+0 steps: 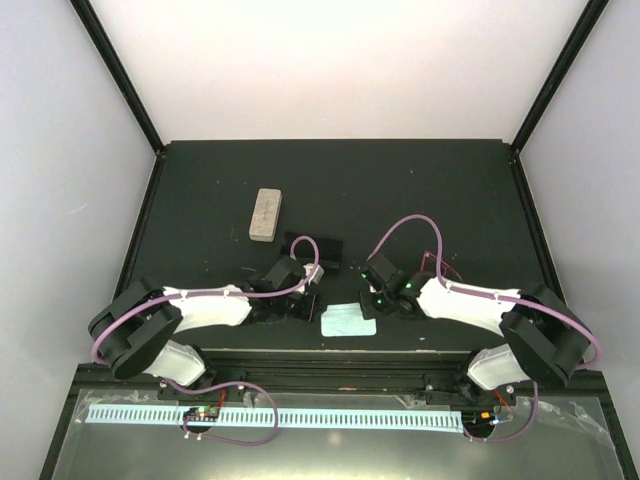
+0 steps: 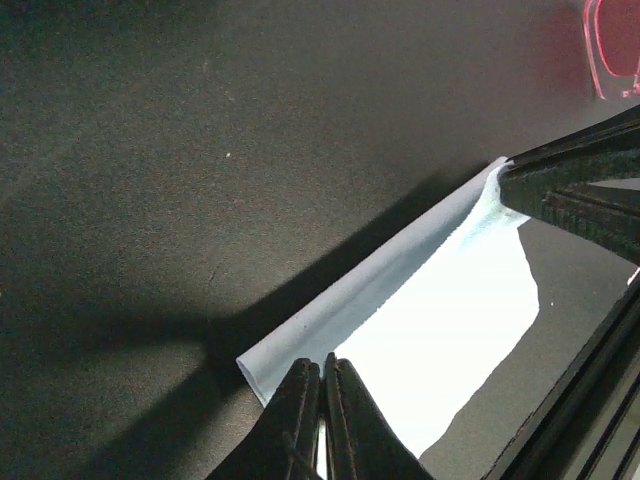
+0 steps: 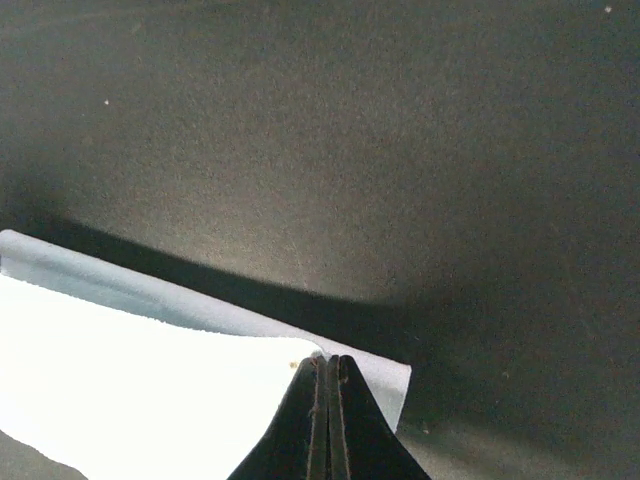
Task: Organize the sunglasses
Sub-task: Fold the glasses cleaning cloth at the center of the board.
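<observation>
Cloth [image 1: 349,320], thin pale-blue, corners pinched by L fingers [image 2: 290,420] & R fingers [image 3: 305,435].

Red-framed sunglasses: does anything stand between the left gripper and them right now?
Yes. The left gripper is shut on one corner of the light blue cloth. The right gripper, shut on the far corner, sits roughly between it and the red-framed sunglasses, seen at the left wrist view's top right.
</observation>
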